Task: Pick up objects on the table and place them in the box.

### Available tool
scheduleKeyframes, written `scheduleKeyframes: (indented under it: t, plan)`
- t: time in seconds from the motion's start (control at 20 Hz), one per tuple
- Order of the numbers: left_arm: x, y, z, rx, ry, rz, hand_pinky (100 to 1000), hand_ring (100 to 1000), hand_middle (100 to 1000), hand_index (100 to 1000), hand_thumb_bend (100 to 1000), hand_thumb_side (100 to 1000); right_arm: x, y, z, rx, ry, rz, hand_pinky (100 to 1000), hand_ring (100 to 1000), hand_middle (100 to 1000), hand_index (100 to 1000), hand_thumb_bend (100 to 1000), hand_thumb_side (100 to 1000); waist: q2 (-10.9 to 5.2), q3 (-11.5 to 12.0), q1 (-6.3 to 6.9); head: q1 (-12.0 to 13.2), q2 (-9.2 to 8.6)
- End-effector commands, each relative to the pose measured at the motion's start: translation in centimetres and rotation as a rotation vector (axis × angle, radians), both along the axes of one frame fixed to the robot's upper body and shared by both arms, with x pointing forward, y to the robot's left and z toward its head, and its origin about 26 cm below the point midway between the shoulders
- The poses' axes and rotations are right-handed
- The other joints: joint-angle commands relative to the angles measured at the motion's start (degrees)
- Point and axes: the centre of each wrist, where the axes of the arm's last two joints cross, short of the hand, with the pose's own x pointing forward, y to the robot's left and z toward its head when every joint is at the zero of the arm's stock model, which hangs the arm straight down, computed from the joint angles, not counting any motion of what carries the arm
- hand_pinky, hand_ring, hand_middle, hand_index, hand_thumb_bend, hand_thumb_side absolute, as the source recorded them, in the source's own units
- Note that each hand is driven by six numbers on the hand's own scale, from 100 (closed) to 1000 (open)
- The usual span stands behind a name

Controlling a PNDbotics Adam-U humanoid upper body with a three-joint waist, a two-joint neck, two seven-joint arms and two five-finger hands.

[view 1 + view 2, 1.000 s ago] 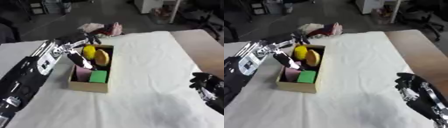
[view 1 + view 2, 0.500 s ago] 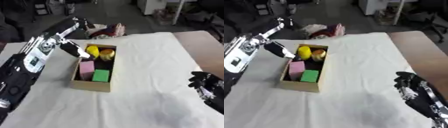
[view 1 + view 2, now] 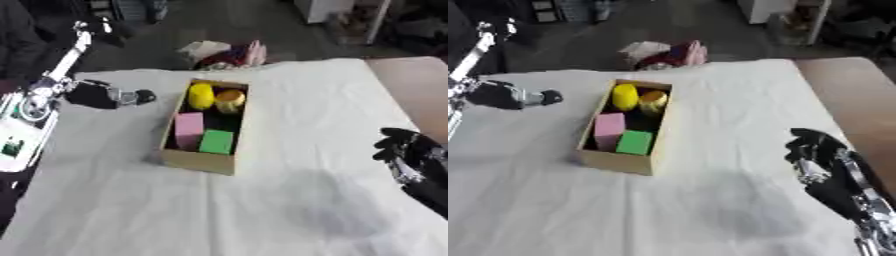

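Withdrawn from over the box [image 3: 196, 159] since a second ago, my left hand [image 3: 98, 95] now hangs above the white-draped surface [image 3: 289, 200] to the box's left, well apart from it; whether its fingers are spread or curled I cannot tell. Inside the cardboard box lie a yellow object [image 3: 200, 96], an orange-yellow round object [image 3: 230, 98], a pink block [image 3: 188, 128] and a green block [image 3: 216, 141]. My right hand [image 3: 815, 152] rests idle near the right edge, fingers relaxed and holding nothing. Beyond the far edge, a heap of pink and white cloth [image 3: 227, 52] sits on a dark floor [image 3: 289, 35].
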Motion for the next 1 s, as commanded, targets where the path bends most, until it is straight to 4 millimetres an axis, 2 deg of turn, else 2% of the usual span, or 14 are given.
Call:
scheduleKeyframes:
  t: [0.05, 0.3, 0.55, 0.7, 1.0]
  plan:
    - [-1.1, -0.7, -0.9, -0.146, 0.006, 0.022, 740, 666, 676, 764, 767, 384, -0.2, 0.2, 0.5, 0.025, -0.028, -0.002, 735, 658, 684, 835, 100, 450, -1.22, 0.2, -0.14, 0.3, 1.72]
    - [-2.9, -1.7, -6.4, -0.354, 0.164, 0.056, 738, 664, 674, 764, 764, 379, -0.7, 0.5, -0.6, 0.056, 0.002, -0.012, 735, 662, 691, 838, 100, 410, -2.12, 0.6, -0.29, 0.6, 4.8]
    - [-5.5, -1.5, -10.3, -0.483, 0.275, 0.058, 732, 651, 660, 758, 755, 369, -1.2, 0.6, -1.9, 0.051, 0.047, -0.022, 737, 665, 695, 840, 100, 383, -2.86, 0.5, -0.52, 0.7, 5.35]
    - [-7.1, -1.5, -11.6, -0.521, 0.314, 0.058, 731, 647, 658, 758, 757, 365, -1.5, 0.7, -2.3, 0.04, 0.062, -0.02, 738, 664, 691, 839, 100, 386, -3.12, 0.4, -0.72, 0.8, 5.36]
    - [-7.5, -1.8, -12.8, -0.544, 0.359, 0.058, 729, 641, 651, 755, 763, 359, -1.5, 0.9, -2.5, 0.005, 0.066, -0.007, 738, 649, 667, 838, 100, 401, -2.96, 0.4, -0.9, 0.8, 5.36]
